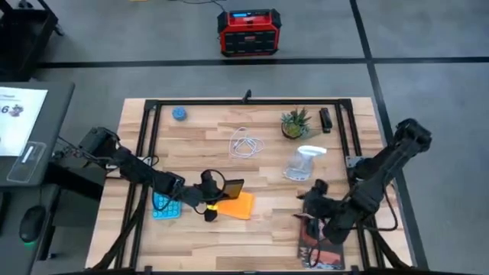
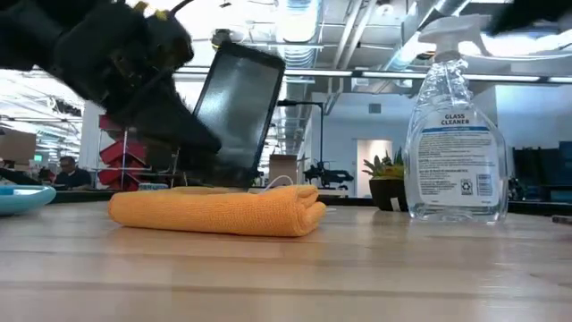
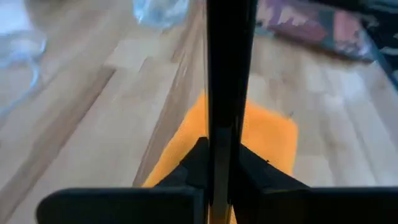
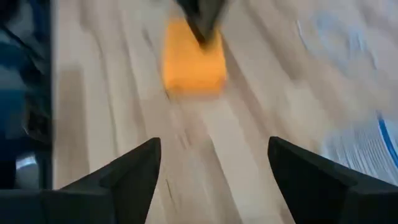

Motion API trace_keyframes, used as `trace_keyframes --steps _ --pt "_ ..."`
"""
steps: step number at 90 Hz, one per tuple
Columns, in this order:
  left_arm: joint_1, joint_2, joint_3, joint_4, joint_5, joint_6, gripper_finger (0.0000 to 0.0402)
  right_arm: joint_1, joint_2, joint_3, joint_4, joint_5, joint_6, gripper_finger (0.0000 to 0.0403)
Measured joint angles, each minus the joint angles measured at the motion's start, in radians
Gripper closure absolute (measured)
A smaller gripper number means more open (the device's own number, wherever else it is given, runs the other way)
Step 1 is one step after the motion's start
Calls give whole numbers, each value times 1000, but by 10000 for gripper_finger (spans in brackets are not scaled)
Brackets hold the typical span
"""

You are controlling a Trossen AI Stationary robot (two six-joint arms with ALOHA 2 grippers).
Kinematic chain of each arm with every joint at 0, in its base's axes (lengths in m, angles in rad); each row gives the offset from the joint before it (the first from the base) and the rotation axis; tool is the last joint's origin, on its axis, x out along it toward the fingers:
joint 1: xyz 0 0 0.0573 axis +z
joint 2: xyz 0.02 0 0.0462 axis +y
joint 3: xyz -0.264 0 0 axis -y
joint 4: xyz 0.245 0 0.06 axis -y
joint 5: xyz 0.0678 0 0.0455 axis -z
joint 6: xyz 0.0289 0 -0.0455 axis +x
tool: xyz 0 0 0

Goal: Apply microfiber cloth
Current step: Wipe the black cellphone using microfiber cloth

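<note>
The orange-yellow microfiber cloth (image 1: 239,205) lies folded flat on the wooden table near its middle; it also shows in the low view (image 2: 219,210). Just above its left end my left gripper (image 1: 215,195) is shut on a black smartphone (image 2: 237,107), which stands on edge and leans. My right gripper (image 1: 310,195) hovers open to the right of the cloth, with the cloth (image 4: 193,56) ahead of its fingers and nothing between them. My left gripper pinches the smartphone's two flat faces (image 3: 227,134) between its two fingers (image 3: 198,163), at the phone's lower end. The fingers come from the table's left, slanting down. The phone stands tilted over the cloth; whether its lower end (image 2: 225,170) touches the cloth, I cannot tell.
A blue calculator (image 1: 164,206) lies left of the cloth. A glass-cleaner spray bottle (image 1: 304,162) stands right of centre, with a potted plant (image 1: 294,124) and a white cable (image 1: 246,143) behind. A dark reddish book (image 1: 321,248) lies at the near right.
</note>
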Motion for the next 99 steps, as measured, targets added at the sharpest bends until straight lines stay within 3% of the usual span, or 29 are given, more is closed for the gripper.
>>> trace_keyframes --steps 18,51,63,83,99 --pt "-17 5 -7 -22 63 63 386 -99 139 1 225 4 -217 121" --pt "-8 142 -13 18 65 -20 386 -290 413 0 406 -81 -276 121" --pt "-8 124 -5 -6 71 -13 386 -316 442 0 429 -169 -311 121" --pt "-4 32 1 -40 78 27 386 -318 442 0 447 -173 -340 121" --pt "15 47 -4 -44 62 10 386 -318 441 0 516 -172 -394 121"
